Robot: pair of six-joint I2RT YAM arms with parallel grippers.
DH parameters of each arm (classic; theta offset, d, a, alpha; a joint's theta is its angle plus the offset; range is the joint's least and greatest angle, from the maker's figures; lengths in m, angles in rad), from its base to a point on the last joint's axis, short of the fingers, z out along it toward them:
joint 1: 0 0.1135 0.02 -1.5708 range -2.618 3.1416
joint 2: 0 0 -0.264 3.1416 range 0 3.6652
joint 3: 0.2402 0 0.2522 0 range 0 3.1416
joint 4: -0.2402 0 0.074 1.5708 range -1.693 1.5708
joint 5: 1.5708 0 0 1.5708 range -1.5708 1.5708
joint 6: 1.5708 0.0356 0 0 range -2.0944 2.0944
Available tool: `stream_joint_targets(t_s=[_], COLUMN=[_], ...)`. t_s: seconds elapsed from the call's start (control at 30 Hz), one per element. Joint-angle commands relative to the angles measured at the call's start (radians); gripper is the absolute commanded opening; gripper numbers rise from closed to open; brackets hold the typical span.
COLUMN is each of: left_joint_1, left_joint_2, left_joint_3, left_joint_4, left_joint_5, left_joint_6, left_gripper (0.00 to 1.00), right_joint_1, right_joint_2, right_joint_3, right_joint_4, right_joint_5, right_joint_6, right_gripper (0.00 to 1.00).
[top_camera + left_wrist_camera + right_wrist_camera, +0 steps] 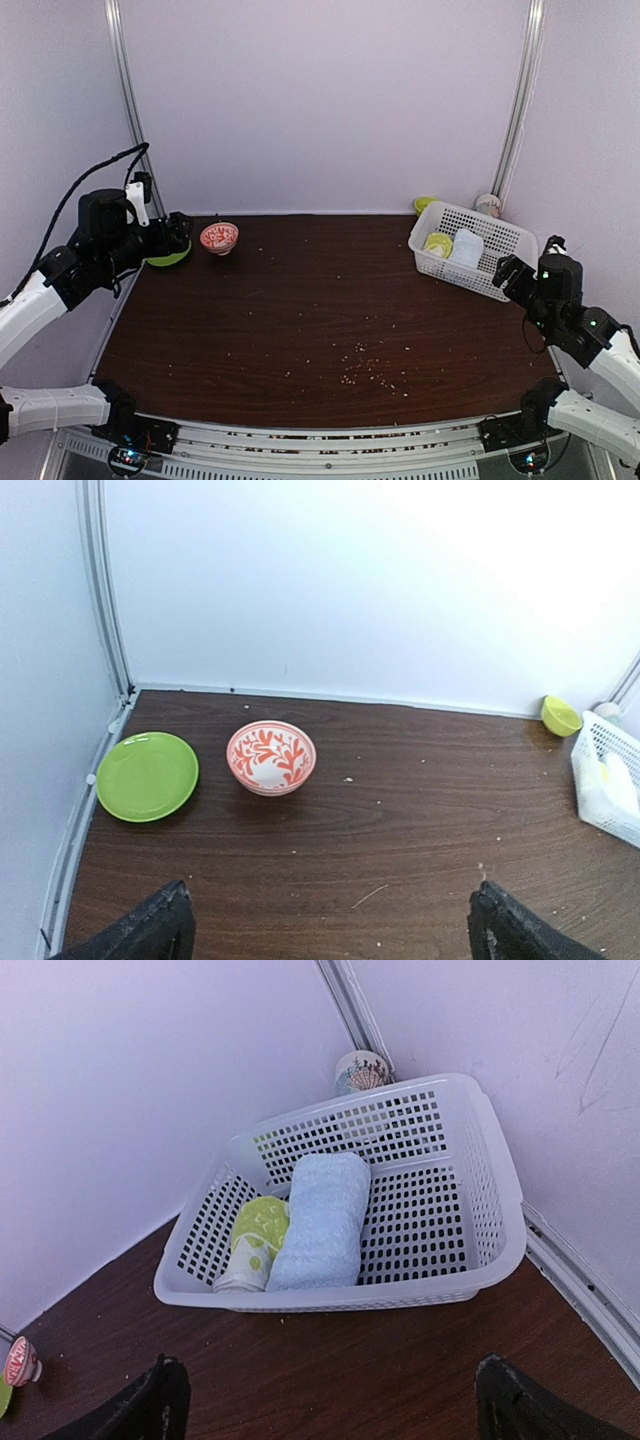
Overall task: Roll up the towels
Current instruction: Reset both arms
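Both towels lie rolled side by side in a white slotted basket [500, 1250] at the table's far right corner. The pale blue towel [322, 1220] is the longer roll. The lime-green and cream patterned towel [255, 1240] lies to its left. In the top view they show as the blue towel [466, 246] and the green towel [438, 243]. My right gripper [335, 1410] hangs open over bare table just in front of the basket, holding nothing. My left gripper [335, 930] is open and empty too, over the far left of the table near the plate and bowl.
A green plate [147, 775] and a red-patterned bowl [271, 757] sit at the back left. Behind the basket stand a small yellow-green bowl [561, 715] and a patterned cup [360, 1070]. Crumbs are scattered over the dark wooden table [330, 320]. Walls close in the back and both sides.
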Motion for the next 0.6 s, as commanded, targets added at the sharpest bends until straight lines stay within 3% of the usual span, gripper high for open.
stream_joint_targets(t_s=[0.0, 0.1, 0.17, 0.2, 0.33, 0.5, 0.57], left_joint_1=[0.0, 0.0, 0.001, 0.0, 0.0, 0.001, 0.0], left_joint_2=[0.006, 0.034, 0.049, 0.054, 0.058, 0.063, 0.075], left_joint_3=[-0.021, -0.022, -0.025, -0.025, -0.031, -0.031, -0.03], left_joint_4=[0.021, -0.016, -0.028, -0.03, -0.011, 0.011, 0.016], left_joint_5=[-0.07, -0.089, -0.093, -0.077, 0.002, 0.014, 0.005], left_joint_6=[0.087, 0.075, 0.051, 0.046, 0.082, 0.108, 0.097], left_gripper=[0.98, 0.98, 0.98, 0.98, 0.98, 0.98, 0.98], right_joint_1=[-0.011, -0.01, 0.014, 0.064, 0.287, 0.295, 0.292], right_joint_2=[0.013, 0.064, 0.074, 0.082, 0.168, 0.221, 0.226], right_joint_3=[0.036, 0.112, 0.149, 0.163, 0.24, 0.219, 0.185], right_joint_4=[0.031, -0.029, -0.007, 0.01, -0.002, 0.088, 0.15], right_joint_5=[0.074, 0.053, -0.037, -0.012, 0.32, 0.563, 0.576], right_joint_6=[-0.071, -0.074, -0.176, -0.207, -0.285, -0.279, -0.331], right_gripper=[1.0, 1.0, 1.0, 1.0, 1.0, 1.0, 1.0])
